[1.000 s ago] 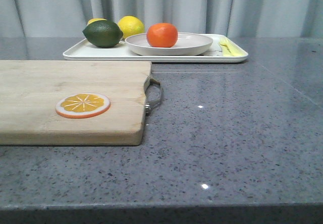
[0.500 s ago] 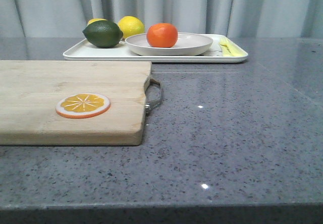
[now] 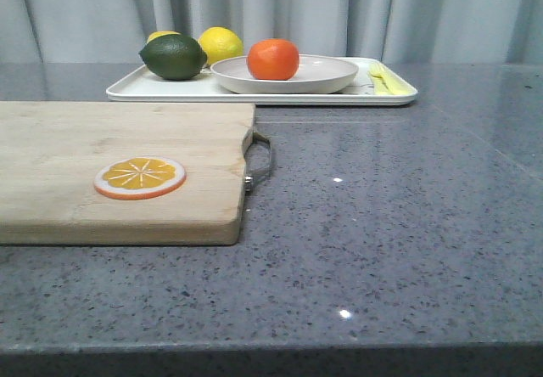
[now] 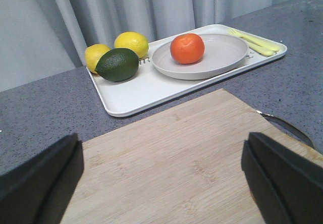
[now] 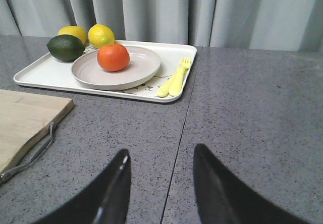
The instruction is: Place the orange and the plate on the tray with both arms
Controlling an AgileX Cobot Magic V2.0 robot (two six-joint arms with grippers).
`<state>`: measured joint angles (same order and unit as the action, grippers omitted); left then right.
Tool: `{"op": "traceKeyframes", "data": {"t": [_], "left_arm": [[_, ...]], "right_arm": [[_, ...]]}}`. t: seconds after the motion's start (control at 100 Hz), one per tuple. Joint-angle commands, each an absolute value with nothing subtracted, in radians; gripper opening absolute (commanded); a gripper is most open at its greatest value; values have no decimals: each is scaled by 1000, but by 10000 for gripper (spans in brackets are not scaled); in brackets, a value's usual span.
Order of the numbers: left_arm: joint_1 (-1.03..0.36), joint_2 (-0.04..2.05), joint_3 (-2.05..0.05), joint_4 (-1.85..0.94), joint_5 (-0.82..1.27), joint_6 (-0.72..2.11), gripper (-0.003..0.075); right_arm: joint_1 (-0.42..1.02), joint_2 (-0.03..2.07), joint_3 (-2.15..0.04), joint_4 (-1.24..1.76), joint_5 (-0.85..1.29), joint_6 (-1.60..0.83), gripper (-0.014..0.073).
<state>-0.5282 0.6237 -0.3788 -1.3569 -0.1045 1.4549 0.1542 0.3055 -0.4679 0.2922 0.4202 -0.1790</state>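
The orange point(image 3: 272, 59) sits on the plate point(image 3: 331, 75) on the tray point(image 3: 136, 89), so the task looks done, with left gripper point(image 4: 161, 183) and right gripper point(image 5: 160, 183) both spread and empty

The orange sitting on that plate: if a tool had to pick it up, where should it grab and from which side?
Probably from straight above, closing across the widest middle of the orange. It is round and glossy, so a hold off the middle could slip, and the plate has a raised rim that hinders a low sideways approach. Both tools are open and empty now.
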Motion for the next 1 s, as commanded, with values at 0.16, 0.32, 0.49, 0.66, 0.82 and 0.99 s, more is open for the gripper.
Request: {"op": "traceKeyframes", "data": {"t": [0.16,0.32,0.49,0.66,0.82,0.99], "left_arm": [[-527,625,-407,-1356,-127,1451,198],[-527,625,-407,-1354,-127,1451,-19],[-527,625,-407,-1354,-127,1451,-19],[-527,625,-407,-1354,-127,1451,-19],[-527,625,-407,-1354,-127,1451,-19],[-527,625,-407,-1354,-127,1451,-19]], "right_arm": [[148,313,-490,292,358,-187,61],[148,313,-490,292,358,-187,-63],[148,313,-490,292,359,-187,-67],[148,313,-490,292,359,-187,-67],[148,313,-490,292,359,-187,-67],[148,313,-490,292,359,-187,-67]]}}
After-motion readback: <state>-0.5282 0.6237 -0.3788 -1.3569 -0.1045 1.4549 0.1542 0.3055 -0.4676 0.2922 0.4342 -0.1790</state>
